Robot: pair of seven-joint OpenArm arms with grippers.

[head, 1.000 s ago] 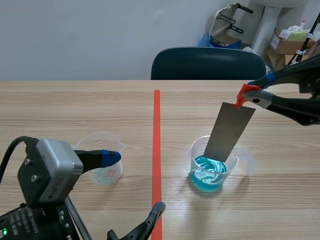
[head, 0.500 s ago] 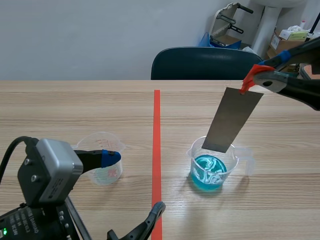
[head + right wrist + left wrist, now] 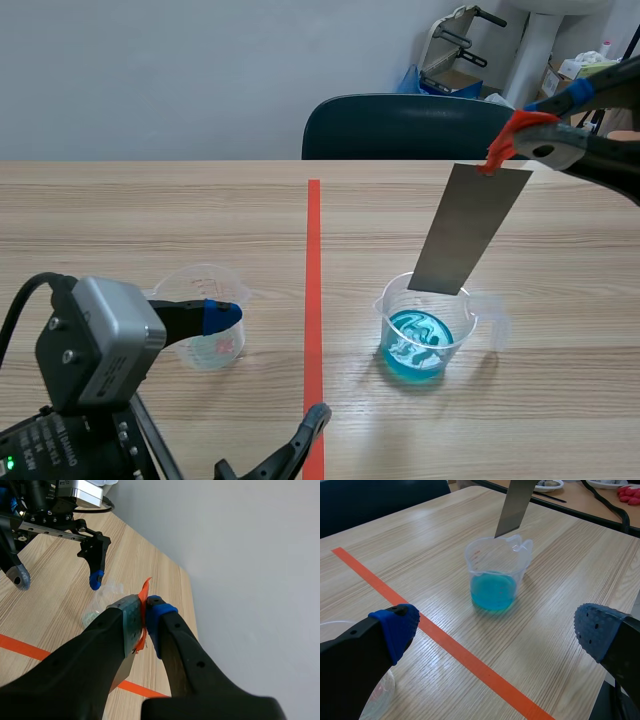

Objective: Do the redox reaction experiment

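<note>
right tool (image 3: pixel 518 138): comes in high from the right side, clamped tight on the orange-red tab at the top end of the metal strip (image 3: pixel 468 228); in the right wrist view the two fingers squeeze the tab between them
orange-red tab (image 3: pixel 503 140): little bit of coloured stuff that the tool pinches, with the strip hanging from it, can't really tell what it is
metal strip: flat, grey, long, hanging tilted so the top leans toward the right arm; the bottom edge sits around the rim of the beaker (image 3: pixel 427 330), clear of the liquid
beaker: clear plastic with a spout and red marks, standing on the bench (image 3: pixel 150 220) just right of the tape line (image 3: pixel 313 280)
blue liquid (image 3: pixel 492 591): fills the lower part of the beaker, looks a bit swirly from above in the scene view
left tool (image 3: pixel 497 630): low on the near left side, fingers spread wide with nothing between them, blue pads (image 3: pixel 397 629) showing
clear cup (image 3: pixel 203 335): left of the tape line, looks empty, sits right by one left finger, can't tell if they touch
chair (image 3: pixel 415 125): dark one tucked in at the far edge of the bench
boxes (image 3: pixel 575 85): cardboard ones back in the far right corner
</note>
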